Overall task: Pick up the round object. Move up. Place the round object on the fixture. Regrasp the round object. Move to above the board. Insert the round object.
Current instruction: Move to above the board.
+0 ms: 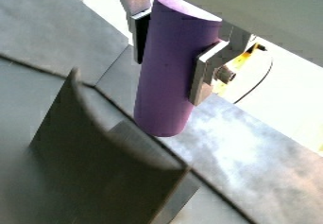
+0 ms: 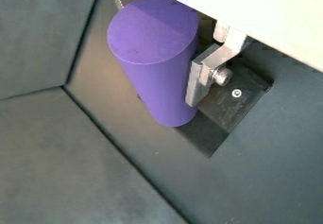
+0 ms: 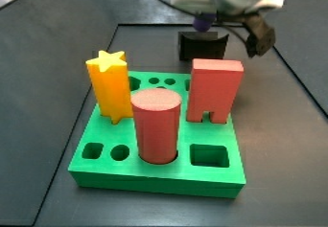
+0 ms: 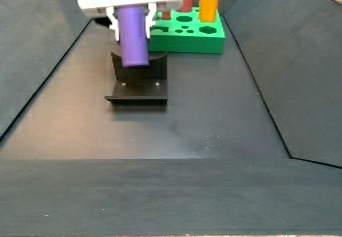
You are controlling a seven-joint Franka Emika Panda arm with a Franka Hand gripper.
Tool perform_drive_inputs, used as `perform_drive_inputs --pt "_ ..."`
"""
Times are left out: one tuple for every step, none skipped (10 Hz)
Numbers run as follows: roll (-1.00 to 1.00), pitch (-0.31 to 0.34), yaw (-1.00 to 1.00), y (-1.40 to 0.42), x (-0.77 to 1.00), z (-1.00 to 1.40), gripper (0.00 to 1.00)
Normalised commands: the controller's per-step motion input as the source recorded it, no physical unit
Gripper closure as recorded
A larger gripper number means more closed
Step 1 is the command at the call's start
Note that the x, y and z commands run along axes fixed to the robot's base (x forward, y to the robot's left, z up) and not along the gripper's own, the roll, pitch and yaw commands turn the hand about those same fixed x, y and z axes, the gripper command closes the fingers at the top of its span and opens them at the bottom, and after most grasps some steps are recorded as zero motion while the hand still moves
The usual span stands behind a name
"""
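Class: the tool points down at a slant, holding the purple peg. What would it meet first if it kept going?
Probably the black notched fixture: the tool holds the purple cylindrical peg tilted just above it. The exact gap is unclear.

no readable text or labels

The place looked like a robotics lab test cell. A dark bin [image 4: 254, 71] with sloping walls held a green board [image 3: 153, 140] of shaped holes, with bright test pegs standing in it. Behind the board, a gripper [image 4: 130, 19] held a purple peg [image 4: 131, 36] above a black fixture [image 4: 139, 84].
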Motion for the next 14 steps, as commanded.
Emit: perform_drive_inputs --pt "-0.05 0.156 -0.04 -0.02 0.01 1.00 1.00" --pt "-0.05 0.164 0.01 -0.02 0.00 1.00 1.00" --pt "-0.06 0.152 0.05 -0.01 0.00 1.00 1.00" --pt "-0.06 0.140 0.08 -0.01 0.00 1.00 1.00" --pt "-0.05 0.130 0.09 -0.02 0.00 1.00 1.00" --pt "-0.04 0.109 0.11 -0.02 0.00 1.00 1.00" --pt "-0.04 0.100 0.12 -0.02 0.01 1.00 1.00" --pt "-0.04 0.085 0.12 -0.02 0.01 0.97 1.00" --pt "-0.03 0.075 0.11 -0.02 0.01 0.74 1.00" --pt "-0.03 0.063 0.11 -0.02 0.02 0.57 1.00" --pt "-0.03 0.056 0.10 -0.02 0.01 0.40 1.00" --pt "-0.04 0.051 0.09 -0.02 0.02 0.23 1.00" --pt "-1.00 -0.066 0.00 -1.00 -0.56 0.30 1.00" --pt "-1.00 -0.073 0.00 -1.00 -0.56 0.30 1.00"
